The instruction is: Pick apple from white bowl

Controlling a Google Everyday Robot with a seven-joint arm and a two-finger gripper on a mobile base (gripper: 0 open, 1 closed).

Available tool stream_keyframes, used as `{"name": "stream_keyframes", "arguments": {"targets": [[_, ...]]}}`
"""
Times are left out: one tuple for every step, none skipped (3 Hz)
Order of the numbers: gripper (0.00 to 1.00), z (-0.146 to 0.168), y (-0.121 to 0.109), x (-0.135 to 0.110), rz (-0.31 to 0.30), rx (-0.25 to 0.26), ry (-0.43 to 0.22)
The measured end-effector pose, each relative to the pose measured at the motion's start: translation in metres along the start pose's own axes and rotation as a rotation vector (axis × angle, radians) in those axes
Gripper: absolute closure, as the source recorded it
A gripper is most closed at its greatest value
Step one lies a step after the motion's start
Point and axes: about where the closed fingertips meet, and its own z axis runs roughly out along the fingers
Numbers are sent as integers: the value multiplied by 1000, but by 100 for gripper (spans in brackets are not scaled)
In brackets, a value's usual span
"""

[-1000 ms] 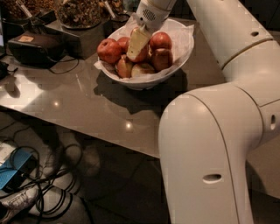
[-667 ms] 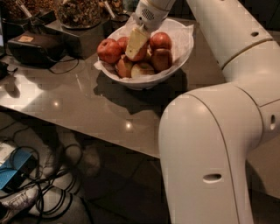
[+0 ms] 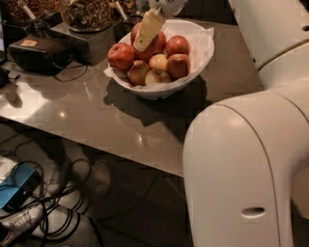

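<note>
Raised slightly since a moment ago, the gripper (image 3: 140, 44) hangs over the white bowl (image 3: 159, 90), in front of the deep-red apple (image 3: 160, 43); it grips that apple.

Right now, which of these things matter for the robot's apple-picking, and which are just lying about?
For the job: gripper, low over the apples at the back of the bowl; red apple in its grip; white bowl.
Just lying about: other apples; dark box; containers of dried goods; blue device on the floor.
</note>
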Motion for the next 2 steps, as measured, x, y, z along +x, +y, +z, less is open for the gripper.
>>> {"name": "stream_keyframes", "arguments": {"targets": [[100, -21, 21, -20, -70, -29, -57], [100, -38, 41, -41, -156, -36, -92]]}}
